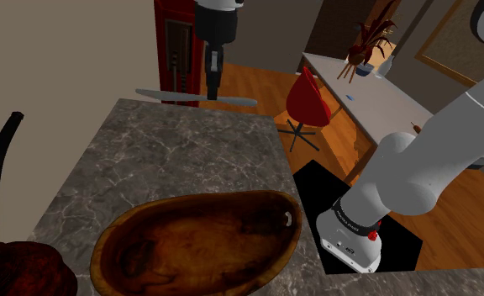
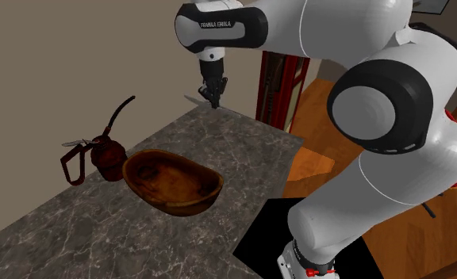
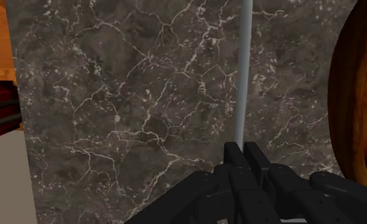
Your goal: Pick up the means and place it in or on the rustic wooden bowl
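A long, thin, flat grey piece (image 1: 173, 95) hangs level above the far edge of the marble counter (image 1: 181, 151), and my gripper (image 1: 213, 92) is shut on it near its middle. In the wrist view the grey strip (image 3: 243, 76) runs straight out from between the clasped fingertips of the gripper (image 3: 244, 153), over the marble. In the second exterior view the gripper (image 2: 214, 101) holds the strip (image 2: 193, 101) above the counter's far corner. The dark brown wooden bowl (image 1: 232, 220) (image 2: 167, 170) (image 3: 364, 95) sits empty near the counter's near end, well apart from the gripper.
A red oil can (image 2: 100, 154) with a long black spout (image 1: 1, 160) stands beside the bowl. Beyond the counter are a red cabinet (image 1: 177, 50), a red chair (image 1: 306, 97) and a table with a plant (image 1: 373, 46). A black area (image 1: 316, 189) lies beside the stand.
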You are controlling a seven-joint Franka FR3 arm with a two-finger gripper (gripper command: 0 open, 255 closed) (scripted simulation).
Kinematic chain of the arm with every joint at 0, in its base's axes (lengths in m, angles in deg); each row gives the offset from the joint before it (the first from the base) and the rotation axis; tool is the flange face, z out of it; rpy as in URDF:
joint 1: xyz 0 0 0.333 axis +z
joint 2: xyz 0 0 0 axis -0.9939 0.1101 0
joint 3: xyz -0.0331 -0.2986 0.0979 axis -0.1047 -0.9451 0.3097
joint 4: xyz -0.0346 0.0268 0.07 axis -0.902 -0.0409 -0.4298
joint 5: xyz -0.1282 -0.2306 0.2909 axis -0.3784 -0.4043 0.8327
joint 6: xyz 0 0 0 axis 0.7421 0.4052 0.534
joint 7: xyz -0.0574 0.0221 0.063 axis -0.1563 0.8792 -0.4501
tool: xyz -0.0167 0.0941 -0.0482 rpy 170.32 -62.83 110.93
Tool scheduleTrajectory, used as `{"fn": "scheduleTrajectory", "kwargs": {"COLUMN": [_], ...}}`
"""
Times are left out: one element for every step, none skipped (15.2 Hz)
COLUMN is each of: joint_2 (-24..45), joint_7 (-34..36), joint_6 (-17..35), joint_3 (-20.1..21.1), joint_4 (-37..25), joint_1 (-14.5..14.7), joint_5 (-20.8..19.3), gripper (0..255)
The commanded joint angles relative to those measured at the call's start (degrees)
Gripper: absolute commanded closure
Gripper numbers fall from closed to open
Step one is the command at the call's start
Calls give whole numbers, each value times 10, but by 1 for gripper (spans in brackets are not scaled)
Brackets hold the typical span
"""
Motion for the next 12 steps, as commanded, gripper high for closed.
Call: {"fn": "scheduleTrajectory", "kwargs": {"joint_2": [1, 1, -8, -16, -24, -31, -38, -45, -50, -56, -60, -65], "joint_7": [0, 1, 11, 22, 33, 44, 56, 67, 79, 91, 103, 115], "joint_6": [-16, -22, -24, -25, -27, -29, -31, -33, -35, -37, -39, -42], "joint_3": [0, 0, 6, 12, 19, 26, 33, 40, 47, 55, 62, 70], "joint_4": [-16, -23, -16, -10, -5, 0, 4, 7, 10, 12, 14, 15], "joint_1": [0, 0, 5, 11, 16, 21, 27, 32, 38, 43, 49, 54], "joint_5": [0, 0, 4, 8, 13, 17, 22, 26, 31, 35, 39, 44], "gripper": [255, 255, 255, 255, 255, 255, 255, 255, 255, 255, 255, 255]}}
